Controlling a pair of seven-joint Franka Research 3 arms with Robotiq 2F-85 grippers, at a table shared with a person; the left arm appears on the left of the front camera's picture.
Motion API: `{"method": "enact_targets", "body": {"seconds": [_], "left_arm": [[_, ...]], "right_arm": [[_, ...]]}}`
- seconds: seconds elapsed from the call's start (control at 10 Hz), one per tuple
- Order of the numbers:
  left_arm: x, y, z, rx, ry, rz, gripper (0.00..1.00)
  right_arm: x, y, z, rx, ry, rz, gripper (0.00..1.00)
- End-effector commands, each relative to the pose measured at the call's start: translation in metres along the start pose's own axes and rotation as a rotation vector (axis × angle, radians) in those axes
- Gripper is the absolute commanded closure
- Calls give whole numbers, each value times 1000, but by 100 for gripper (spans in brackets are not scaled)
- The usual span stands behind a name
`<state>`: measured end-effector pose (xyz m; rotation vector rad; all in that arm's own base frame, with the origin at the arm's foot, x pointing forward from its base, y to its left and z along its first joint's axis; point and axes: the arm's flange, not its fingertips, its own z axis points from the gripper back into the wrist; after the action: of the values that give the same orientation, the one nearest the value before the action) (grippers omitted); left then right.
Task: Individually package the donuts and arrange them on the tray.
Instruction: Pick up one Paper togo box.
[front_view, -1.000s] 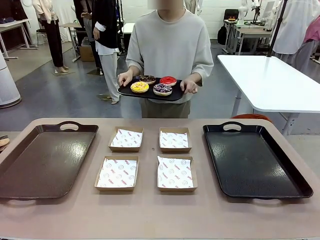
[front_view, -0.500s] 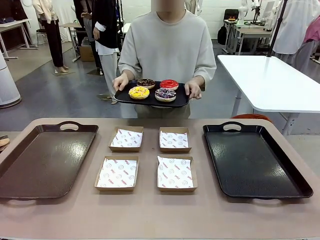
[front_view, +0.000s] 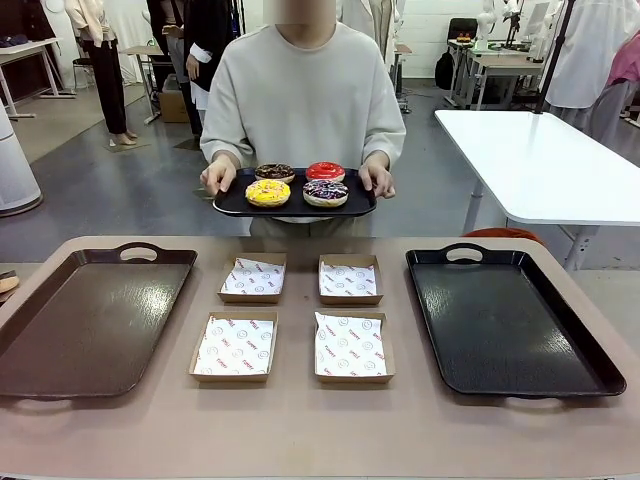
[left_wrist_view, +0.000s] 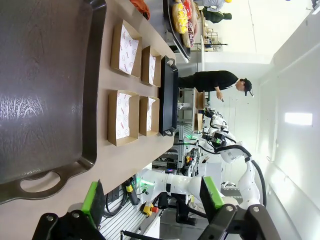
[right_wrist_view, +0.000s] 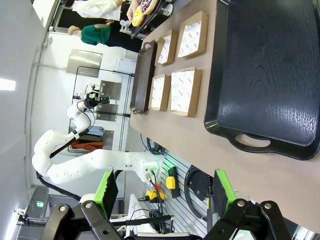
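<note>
Donuts (front_view: 268, 192) near far edge of table (front_view: 300, 430)

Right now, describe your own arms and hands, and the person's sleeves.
My left hand and right hand: black, bolted, two-fingered, with bright green pads. My left arm and right arm: smooth white jointed shells, black cable alongside. The person's sleeves: long, loose, pale grey.

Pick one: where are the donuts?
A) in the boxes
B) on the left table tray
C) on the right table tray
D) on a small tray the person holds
D: all four donuts sit on the small tray gripped by the person's hands beyond the table; the boxes hold just paper.
</note>
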<state>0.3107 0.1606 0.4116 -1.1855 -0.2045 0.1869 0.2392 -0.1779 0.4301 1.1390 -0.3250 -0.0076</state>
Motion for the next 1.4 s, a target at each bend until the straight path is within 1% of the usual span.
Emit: {"method": "enact_targets", "body": {"seconds": [0.0,0.8,0.9,1.1,1.3], "left_arm": [[0,-1,-1,-9,1,1,0],[0,0,0,0,0,0,0],[5,-15,-13,57,50,-23,0],[17,-66,-52,202,119,-76,0],[21,-116,-97,423,201,-131,0]], "right_arm": [[2,2,-2,18,-4,5,0],[2,2,-2,18,-4,5,0],[2,2,-2,18,-4,5,0],[2,2,-2,18,-4,5,0],[2,2,-2,18,-4,5,0]]}}
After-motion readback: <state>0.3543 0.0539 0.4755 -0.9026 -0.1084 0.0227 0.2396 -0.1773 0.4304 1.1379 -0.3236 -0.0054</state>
